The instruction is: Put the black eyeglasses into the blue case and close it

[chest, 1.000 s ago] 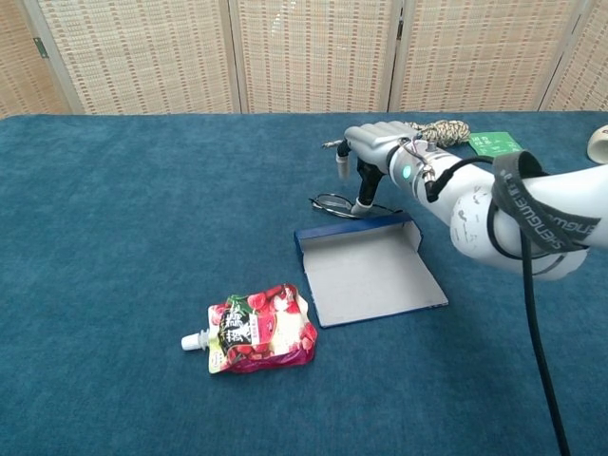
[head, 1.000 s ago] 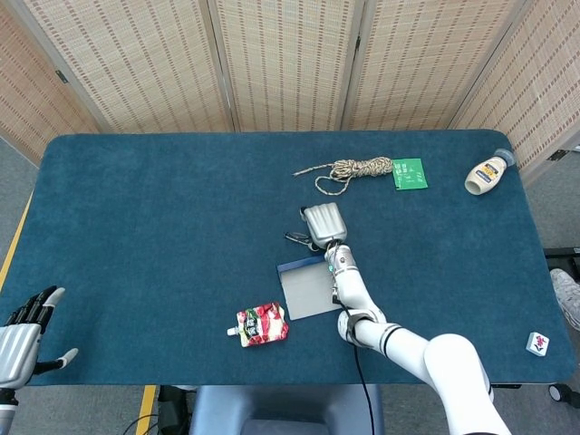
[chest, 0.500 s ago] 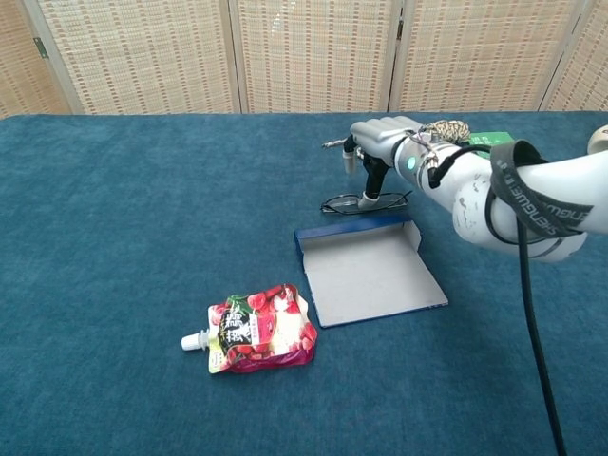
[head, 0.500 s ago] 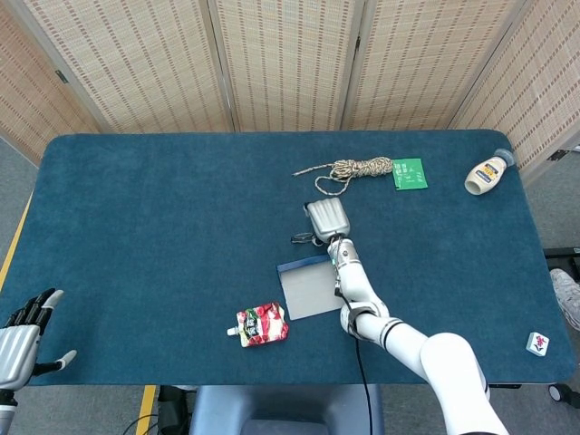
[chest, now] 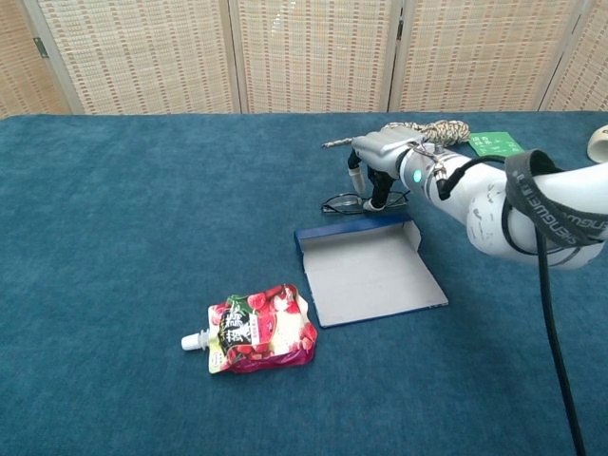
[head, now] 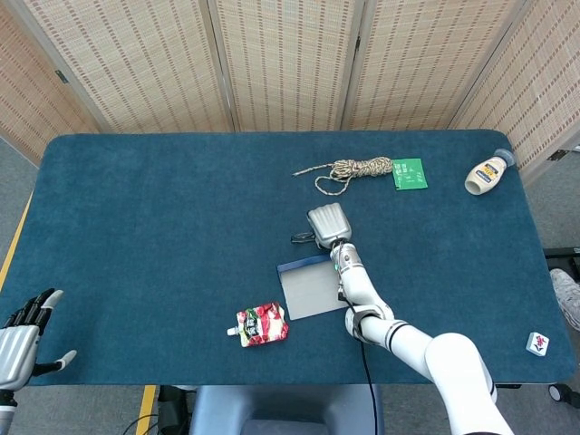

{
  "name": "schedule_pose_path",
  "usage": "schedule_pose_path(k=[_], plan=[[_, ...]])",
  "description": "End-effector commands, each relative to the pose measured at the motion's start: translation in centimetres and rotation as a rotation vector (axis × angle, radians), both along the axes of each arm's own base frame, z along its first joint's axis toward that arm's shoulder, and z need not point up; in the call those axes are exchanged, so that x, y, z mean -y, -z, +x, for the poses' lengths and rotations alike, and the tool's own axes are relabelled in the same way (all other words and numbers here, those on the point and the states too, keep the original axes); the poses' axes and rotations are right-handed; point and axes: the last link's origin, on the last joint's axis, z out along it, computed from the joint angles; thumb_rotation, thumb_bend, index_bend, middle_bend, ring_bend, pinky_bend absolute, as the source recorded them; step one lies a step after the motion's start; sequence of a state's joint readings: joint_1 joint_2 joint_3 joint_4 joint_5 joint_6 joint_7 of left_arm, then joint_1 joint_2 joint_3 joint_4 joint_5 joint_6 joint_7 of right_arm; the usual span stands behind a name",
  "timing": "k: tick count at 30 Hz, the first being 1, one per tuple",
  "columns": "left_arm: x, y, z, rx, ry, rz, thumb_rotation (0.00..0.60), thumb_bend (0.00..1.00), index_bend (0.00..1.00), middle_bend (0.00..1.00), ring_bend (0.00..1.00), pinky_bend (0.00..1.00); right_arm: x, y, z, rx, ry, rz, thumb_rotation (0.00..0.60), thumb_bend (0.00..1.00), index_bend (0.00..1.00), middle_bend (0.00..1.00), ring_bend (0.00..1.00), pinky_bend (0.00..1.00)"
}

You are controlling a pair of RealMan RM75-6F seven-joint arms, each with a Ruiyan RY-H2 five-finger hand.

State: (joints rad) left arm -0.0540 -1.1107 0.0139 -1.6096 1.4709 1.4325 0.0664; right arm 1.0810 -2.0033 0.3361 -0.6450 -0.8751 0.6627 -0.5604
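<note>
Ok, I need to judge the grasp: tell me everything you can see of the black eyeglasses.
The black eyeglasses are thin-framed, lying flat on the blue cloth just beyond the far edge of the open blue case. The right hand is over them, fingers down on the frame; whether it grips is unclear. Lenses look clear.

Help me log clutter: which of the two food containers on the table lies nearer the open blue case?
The red fruit pouch, lying just left of the blue case. The cream bottle lies on its side at the far right corner.
</note>
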Motion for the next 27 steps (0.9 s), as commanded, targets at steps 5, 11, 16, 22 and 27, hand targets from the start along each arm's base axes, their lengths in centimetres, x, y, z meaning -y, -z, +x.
schedule_pose_path(k=[5, 11, 16, 22, 27], plan=[[0.0, -0.2, 0.0, -0.004, 0.002, 0.000, 0.600, 0.20, 0.08, 0.10, 0.12, 0.23, 0.0, 0.4, -0.1, -0.020, 0.000, 0.009, 0.600, 0.30, 0.47, 0.82, 1.00, 0.88], [0.1, -0.3, 0.0, -0.005, 0.000, 0.005, 0.600, 0.20, 0.08, 0.10, 0.12, 0.23, 0.0, 0.7, -0.1, -0.029, 0.006, 0.013, 0.600, 0.31, 0.50, 0.82, 1.00, 0.88], [0.2, -0.3, 0.0, -0.003, -0.002, 0.004, 0.600, 0.19, 0.08, 0.10, 0.12, 0.23, 0.1, 0.7, -0.3, -0.027, 0.010, 0.013, 0.600, 0.38, 0.54, 0.83, 1.00, 0.88], [0.1, -0.3, 0.0, -0.004, 0.000, 0.006, 0.600, 0.20, 0.08, 0.10, 0.12, 0.23, 0.0, 0.3, 0.0, 0.014, -0.005, 0.002, 0.600, 0.44, 0.61, 0.85, 1.00, 0.88], [0.2, -0.5, 0.0, -0.007, 0.000, 0.010, 0.600, 0.19, 0.08, 0.10, 0.12, 0.23, 0.2, -1.0, 0.1, 0.061, -0.022, -0.023, 0.600, 0.44, 0.62, 0.85, 1.00, 0.88]])
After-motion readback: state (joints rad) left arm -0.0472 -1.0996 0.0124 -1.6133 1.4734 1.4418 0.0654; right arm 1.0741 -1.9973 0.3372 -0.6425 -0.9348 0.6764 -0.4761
